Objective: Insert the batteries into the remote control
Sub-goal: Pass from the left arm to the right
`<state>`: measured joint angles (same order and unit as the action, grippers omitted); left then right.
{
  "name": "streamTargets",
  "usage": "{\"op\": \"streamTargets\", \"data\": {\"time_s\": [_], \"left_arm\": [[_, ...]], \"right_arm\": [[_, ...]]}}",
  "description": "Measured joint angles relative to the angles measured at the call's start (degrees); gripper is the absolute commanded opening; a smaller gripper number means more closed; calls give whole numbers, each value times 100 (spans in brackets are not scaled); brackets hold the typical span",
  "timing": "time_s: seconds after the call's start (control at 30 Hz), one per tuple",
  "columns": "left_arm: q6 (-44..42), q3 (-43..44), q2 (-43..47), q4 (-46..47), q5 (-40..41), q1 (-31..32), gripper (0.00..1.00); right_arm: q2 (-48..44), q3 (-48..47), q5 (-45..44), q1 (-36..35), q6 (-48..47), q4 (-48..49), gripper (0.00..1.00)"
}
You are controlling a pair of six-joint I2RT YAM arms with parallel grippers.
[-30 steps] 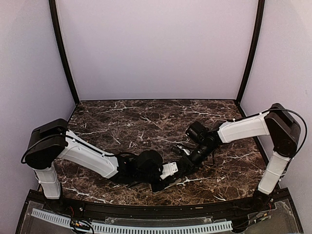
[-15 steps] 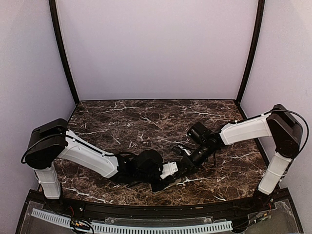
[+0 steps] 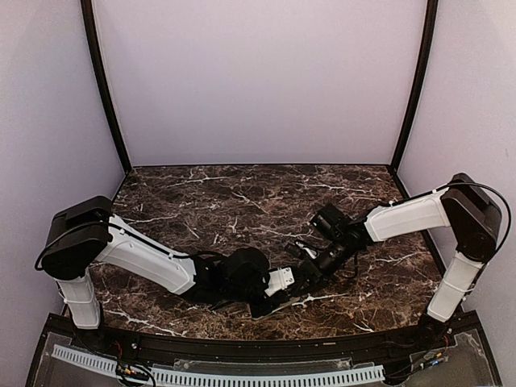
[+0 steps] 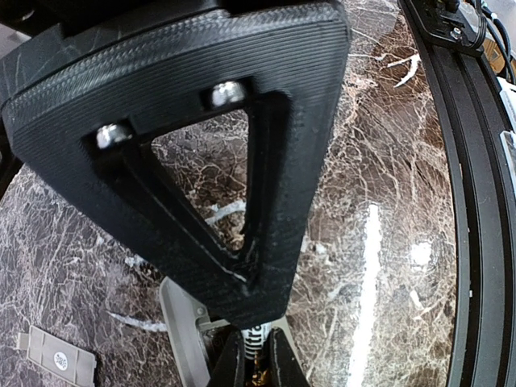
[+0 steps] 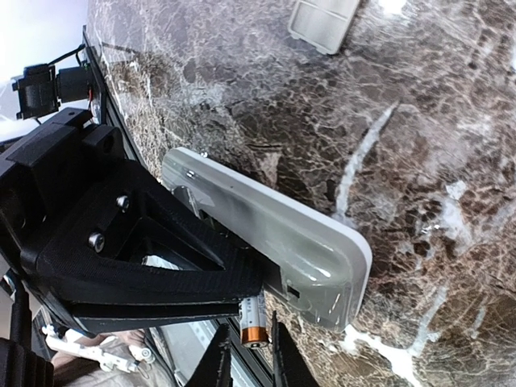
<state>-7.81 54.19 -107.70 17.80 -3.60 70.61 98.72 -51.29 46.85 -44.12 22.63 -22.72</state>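
Note:
The remote control (image 5: 282, 234), a light grey bar, lies back up on the marble with its battery bay open; it also shows in the top view (image 3: 279, 280) and the left wrist view (image 4: 184, 322). One battery (image 5: 255, 318), white-labelled with a copper end, is held in the air, out of the bay. My left gripper (image 4: 256, 364) is shut on that battery (image 4: 258, 345). My right gripper (image 5: 248, 359) is closing around the battery's copper end from the other side. The two grippers meet over the remote near the front edge (image 3: 298, 276). Any other battery is hidden.
The remote's loose battery cover (image 5: 322, 20), a small grey plate, lies flat on the marble a short way off, also seen at the lower left of the left wrist view (image 4: 56, 359). The table's black front rail (image 4: 476, 201) runs close by.
My right gripper's jaws have narrowed around the battery's end and its wrist has shifted slightly to the right. The left arm has stayed put.

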Motion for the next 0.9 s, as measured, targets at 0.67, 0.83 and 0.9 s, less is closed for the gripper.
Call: {"op": "streamTargets", "data": {"time_s": [0.67,0.83,0.9], "left_arm": [[0,11,0,-24,-4,-2,3],[0,13,0,-26,-9,-2,3],[0,13,0,-28,-9,-4,3]], "right_arm": [[160,42,179,0,52,186,8],[160,42,208,0,28,201,0],[160,42,210,0,44,199,0]]}}
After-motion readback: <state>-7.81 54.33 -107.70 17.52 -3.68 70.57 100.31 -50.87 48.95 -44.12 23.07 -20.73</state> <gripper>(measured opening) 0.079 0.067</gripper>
